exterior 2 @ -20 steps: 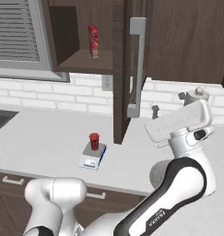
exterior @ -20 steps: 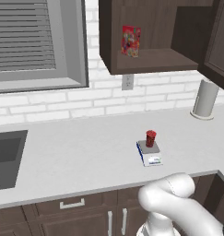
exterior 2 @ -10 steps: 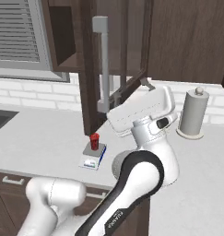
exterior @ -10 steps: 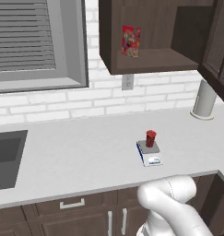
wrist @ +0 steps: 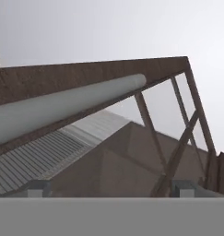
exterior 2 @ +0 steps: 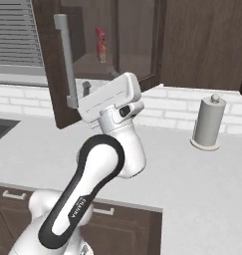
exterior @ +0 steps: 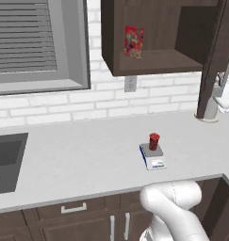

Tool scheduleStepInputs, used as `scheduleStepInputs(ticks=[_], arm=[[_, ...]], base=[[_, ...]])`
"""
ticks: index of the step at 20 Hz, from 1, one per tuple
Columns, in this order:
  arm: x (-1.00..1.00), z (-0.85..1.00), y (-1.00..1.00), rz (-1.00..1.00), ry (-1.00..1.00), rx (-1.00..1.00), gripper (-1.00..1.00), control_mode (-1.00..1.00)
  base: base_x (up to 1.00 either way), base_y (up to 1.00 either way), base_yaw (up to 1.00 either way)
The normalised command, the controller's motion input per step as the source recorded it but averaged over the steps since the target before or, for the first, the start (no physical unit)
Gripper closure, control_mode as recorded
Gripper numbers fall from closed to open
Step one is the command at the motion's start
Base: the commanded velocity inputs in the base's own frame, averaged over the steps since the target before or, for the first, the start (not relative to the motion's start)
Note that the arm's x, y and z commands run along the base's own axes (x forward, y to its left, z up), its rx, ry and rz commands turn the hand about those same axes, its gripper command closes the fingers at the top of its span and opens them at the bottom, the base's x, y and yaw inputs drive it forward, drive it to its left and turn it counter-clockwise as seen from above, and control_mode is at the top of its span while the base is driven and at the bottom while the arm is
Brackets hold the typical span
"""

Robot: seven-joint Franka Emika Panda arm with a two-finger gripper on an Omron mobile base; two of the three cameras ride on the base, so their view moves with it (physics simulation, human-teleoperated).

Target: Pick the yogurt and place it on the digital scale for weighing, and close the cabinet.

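The yogurt (exterior: pixel 154 140), a small red cup, stands upright on the digital scale (exterior: pixel 152 158) near the counter's front edge. The cabinet (exterior: pixel 153 33) on the wall is open, and its door (exterior 2: pixel 60 64) stands partway swung, seen edge-on (exterior: pixel 214 61) in the left base view. My gripper (exterior 2: pixel 83 92) is open and sits at the lower end of the door's long silver bar handle (exterior 2: pixel 66 60). In the hand view the handle (wrist: pixel 62 107) runs slanted just above my spread fingertips (wrist: pixel 38 187), with nothing between them.
A flat red colourful box (exterior: pixel 134 41) stands on the cabinet shelf. A grey paper towel roll (exterior 2: pixel 208 122) stands at the back right of the counter (exterior: pixel 78 155). A sink (exterior: pixel 5 160) lies at the far left, below a window with blinds (exterior: pixel 26 37).
The cabinet door has swung further left across the right base view, and my hand has gone left with it along the handle. Yogurt and scale have not moved.
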Motion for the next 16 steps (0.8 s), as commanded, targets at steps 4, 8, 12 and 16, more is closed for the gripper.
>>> scheduleStepInputs(ticks=[4,8,12,16], arm=[[0.84,0.00,1.00,-0.14,0.00,0.00,-1.00,-1.00],[0.93,0.04,0.67,-0.18,0.00,-0.01,-1.00,-1.00],[0.90,0.09,0.38,-0.20,0.09,-0.04,-1.00,-1.00],[0.86,0.04,0.10,-0.20,0.16,-0.04,-1.00,-1.00]], base=[[0.00,0.00,0.00],[0.00,0.00,0.00],[0.00,0.00,0.00],[0.00,0.00,0.00]])
